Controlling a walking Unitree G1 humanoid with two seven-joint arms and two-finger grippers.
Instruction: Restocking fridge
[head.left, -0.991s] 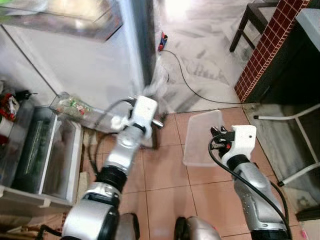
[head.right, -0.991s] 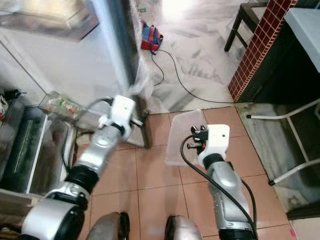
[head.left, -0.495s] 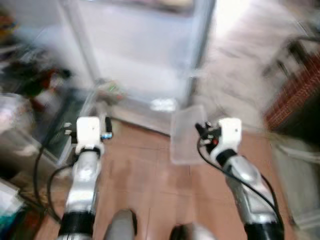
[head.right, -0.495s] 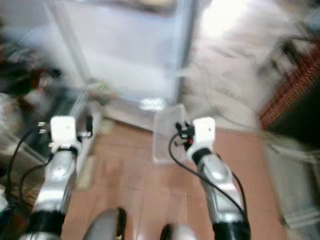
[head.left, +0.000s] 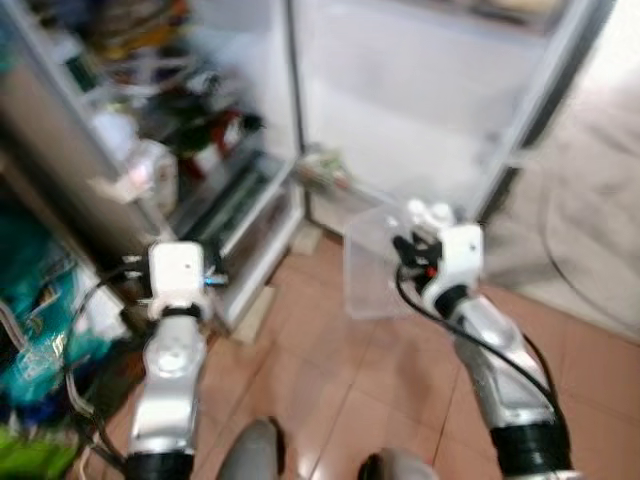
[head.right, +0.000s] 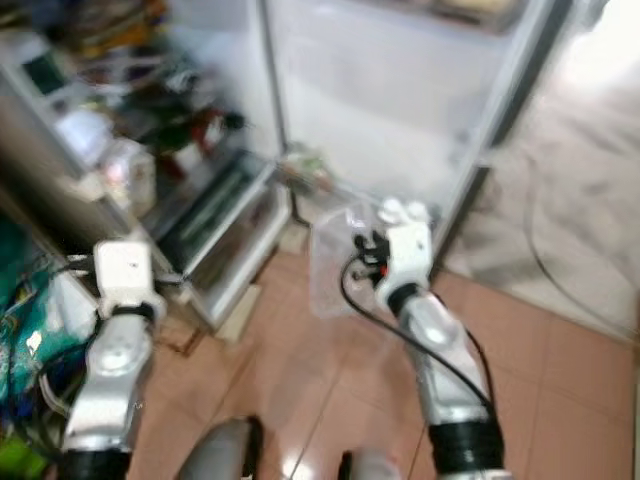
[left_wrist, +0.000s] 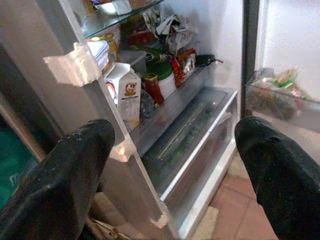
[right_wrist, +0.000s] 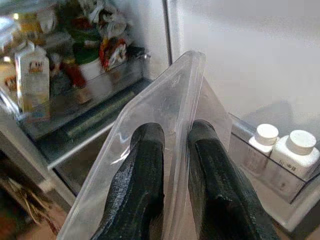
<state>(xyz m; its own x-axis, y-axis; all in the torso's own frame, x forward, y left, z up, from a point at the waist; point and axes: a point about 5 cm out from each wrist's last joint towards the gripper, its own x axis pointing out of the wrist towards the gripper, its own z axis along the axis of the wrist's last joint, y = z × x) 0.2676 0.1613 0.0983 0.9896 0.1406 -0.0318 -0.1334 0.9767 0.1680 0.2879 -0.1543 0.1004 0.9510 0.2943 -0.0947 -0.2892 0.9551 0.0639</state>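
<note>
Head views blurred. Right hand (right_wrist: 172, 165) pinches the rim of a clear plastic container (right_wrist: 165, 125), one finger each side of the thin wall, fingers (right_wrist: 142, 175) nearly pressed together w/ the plastic between. Container is held up off the tiled floor (head.left: 330, 380), in front of the open fridge (head.left: 400, 110), approx. level w/ its lowest part. Through the right wrist view, beyond the container: two white-capped bottles (right_wrist: 290, 155) side by side in a door bin, and fridge shelves w/ a milk carton (right_wrist: 32, 80) and mixed packets. Left hand (left_wrist: 170, 165) is spread wide, nothing between the fingers (left_wrist: 55, 180); it hangs in front of the fridge's lower left, pointed at the interior. Left wrist view shows a white carton (left_wrist: 125, 92) on the lower shelf, a red-lidded jar (left_wrist: 152, 87) just beside it, a green-lidded tub (left_wrist: 165, 82) behind that, crumpled bags further back, and a clear crisper drawer (left_wrist: 195, 135) below, pushed in. A door bin (left_wrist: 280, 97) w/ greenish bagged stuff sits to the side. Green/teal bags (head.left: 30, 300) lie on the floor at the robot's far left.
</note>
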